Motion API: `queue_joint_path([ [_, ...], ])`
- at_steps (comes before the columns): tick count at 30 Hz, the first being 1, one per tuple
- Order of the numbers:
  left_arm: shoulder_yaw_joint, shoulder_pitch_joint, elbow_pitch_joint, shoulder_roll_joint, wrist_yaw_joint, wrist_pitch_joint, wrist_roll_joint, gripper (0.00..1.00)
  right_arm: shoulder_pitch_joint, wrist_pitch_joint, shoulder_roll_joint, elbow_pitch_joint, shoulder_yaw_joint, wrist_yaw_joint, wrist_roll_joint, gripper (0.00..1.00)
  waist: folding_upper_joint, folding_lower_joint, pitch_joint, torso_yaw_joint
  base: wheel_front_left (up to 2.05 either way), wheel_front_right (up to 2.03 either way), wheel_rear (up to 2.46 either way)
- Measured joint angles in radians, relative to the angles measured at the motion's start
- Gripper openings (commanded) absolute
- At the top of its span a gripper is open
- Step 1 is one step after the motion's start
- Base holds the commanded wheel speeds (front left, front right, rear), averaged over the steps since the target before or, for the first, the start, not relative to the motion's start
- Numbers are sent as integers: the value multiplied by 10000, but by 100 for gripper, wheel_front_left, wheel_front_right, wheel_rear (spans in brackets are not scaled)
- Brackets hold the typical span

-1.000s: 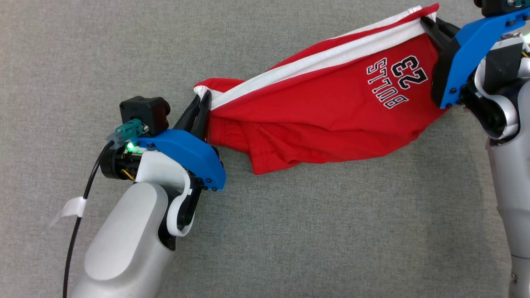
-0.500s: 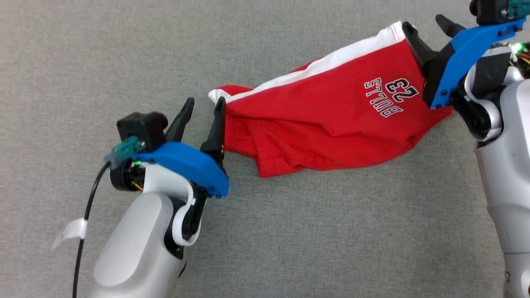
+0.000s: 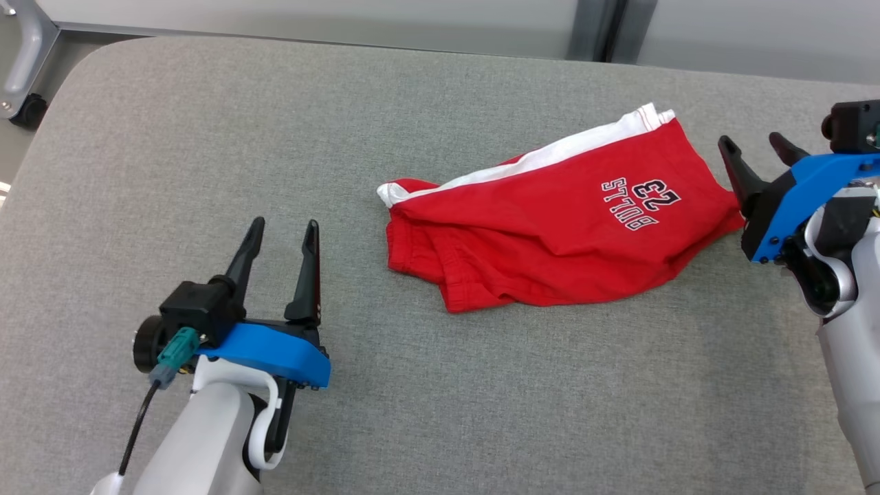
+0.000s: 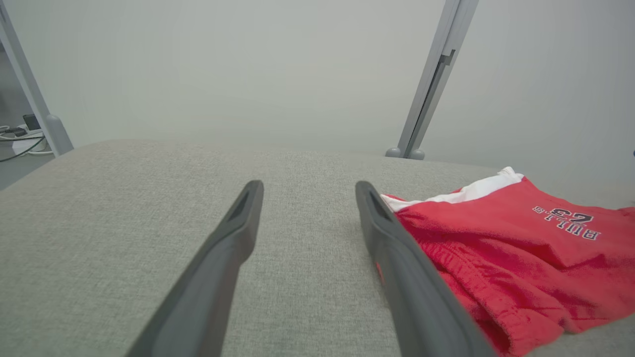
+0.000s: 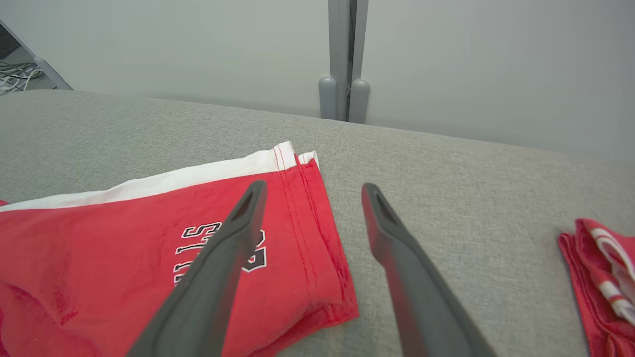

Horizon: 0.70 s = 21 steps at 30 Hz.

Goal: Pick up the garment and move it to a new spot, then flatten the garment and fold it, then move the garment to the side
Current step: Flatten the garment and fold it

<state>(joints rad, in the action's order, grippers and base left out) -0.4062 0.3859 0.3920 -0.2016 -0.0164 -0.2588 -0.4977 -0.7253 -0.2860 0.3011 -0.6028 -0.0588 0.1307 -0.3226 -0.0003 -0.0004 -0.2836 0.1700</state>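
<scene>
Two spread pincers — left pincer (image 3: 285,223), right pincer (image 3: 749,137) — either side of the crumpled red garment (image 3: 550,234)

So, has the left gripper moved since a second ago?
Yes. The left gripper let go and pulled back left, away from the red shorts.

The grey cushioned surface (image 3: 206,151) is viewed from above by the head camera, whereas each wrist view is taken low and close along its own fingers (image 4: 218,258) toward the pale back wall (image 4: 248,74), the red garment (image 3: 550,234) being shared by all three, apparently from opposite ends.
</scene>
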Motion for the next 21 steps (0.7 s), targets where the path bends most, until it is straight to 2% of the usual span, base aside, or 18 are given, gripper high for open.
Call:
queue_joint_path([
  [3, 546, -216, -389, 54, 238, -27, 589, 100, 82, 389, 67, -173, 100, 0, -52, 100, 0, 3, 4, 63, 0, 0, 0],
  [12, 2322, -1321, -1988, 1018, 1070, -31, 1923, 100, -150, 855, 19, -995, 468, 0, -134, 100, 0, 3, -333, 414, 0, 0, 0],
  [21, 2568, -1803, -2196, 1409, 1367, -31, 2525, 100, -833, 746, 25, -2186, 1557, 0, 228, 100, 2, 4, -923, 944, 0, 0, 0],
])
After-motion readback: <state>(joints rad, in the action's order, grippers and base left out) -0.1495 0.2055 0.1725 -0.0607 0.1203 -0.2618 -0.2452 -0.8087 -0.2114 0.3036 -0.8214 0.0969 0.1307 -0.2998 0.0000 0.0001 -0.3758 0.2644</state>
